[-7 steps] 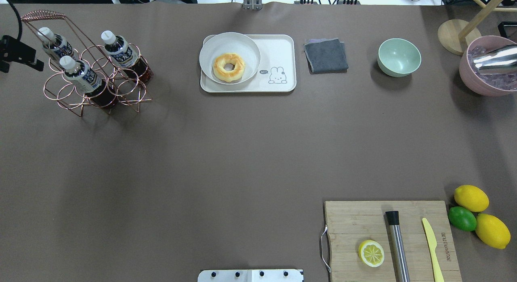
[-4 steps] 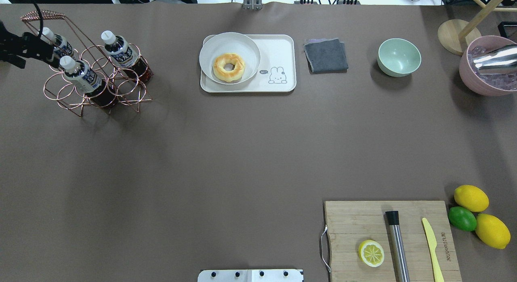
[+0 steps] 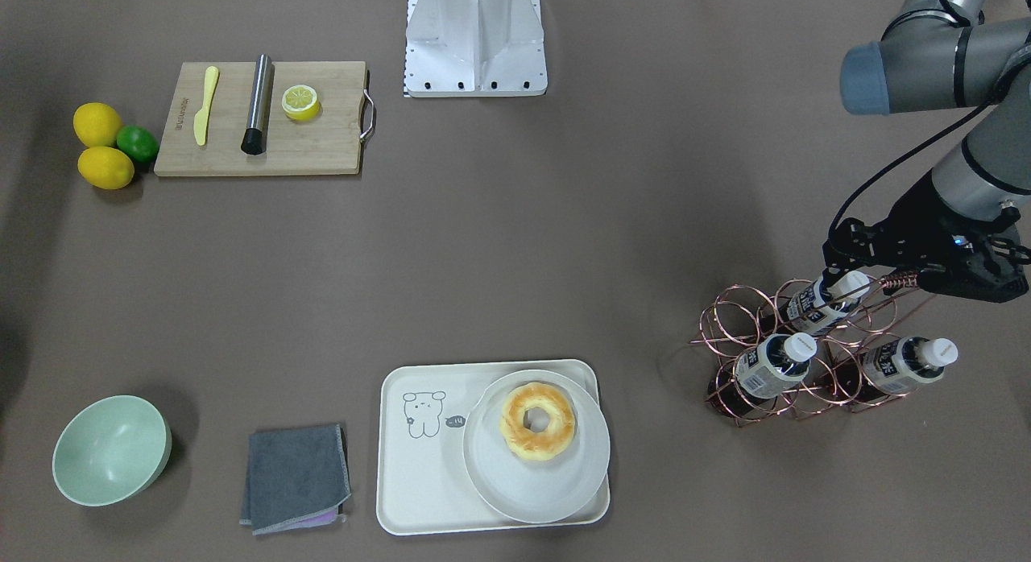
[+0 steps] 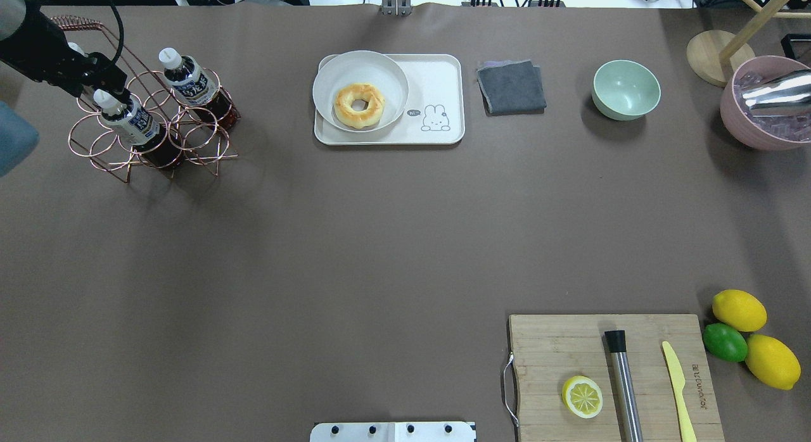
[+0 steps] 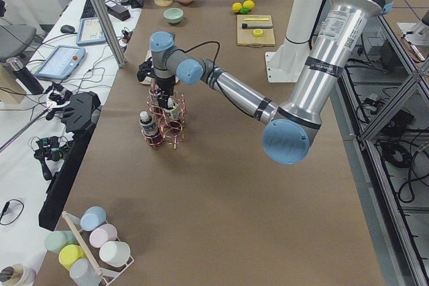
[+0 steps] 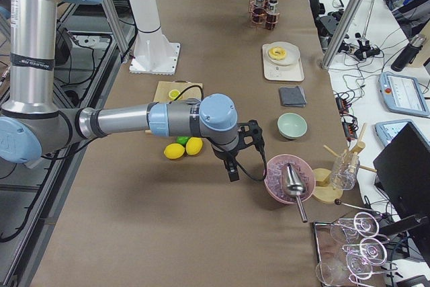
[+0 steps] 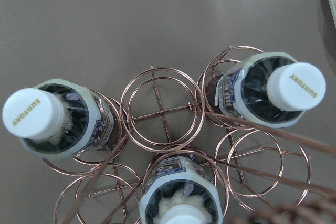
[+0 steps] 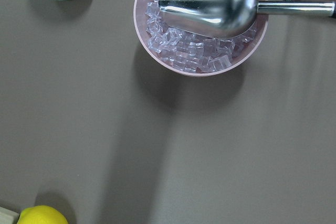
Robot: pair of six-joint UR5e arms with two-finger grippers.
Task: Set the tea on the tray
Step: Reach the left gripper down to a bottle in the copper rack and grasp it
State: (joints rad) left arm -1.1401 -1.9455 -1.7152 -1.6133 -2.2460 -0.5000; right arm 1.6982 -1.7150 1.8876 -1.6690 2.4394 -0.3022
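**Left arm poised over tea rack as tray waits at table's far edge**

A brown-covered table (image 4: 317, 239) fills the overhead frame. In its upper left corner, a copper wire rack (image 4: 196, 138) holds three tea bottles (image 4: 193, 84), white caps up. The left gripper (image 4: 104, 78) hangs by the rack's lower middle bottle, the tea, and hides most of the upper left one from above. In the front-facing view the claw sits at the right edge of the frame, at the cap of the bottle it hangs by. It is mostly open and closing; whether it touches the bottle cannot be told. The left wrist view looks down on the three caps and shows no fingers.

The tray (image 4: 437, 81) lies at top centre of the overhead frame, well apart from the rack. A white plate (image 4: 336, 71) bearing a doughnut (image 4: 359, 104) covers its left half.

The right gripper (image 6: 232, 166) shows only in the right side view, mid-frame, near a pink bowl of ice (image 6: 271, 183). It is wide open.
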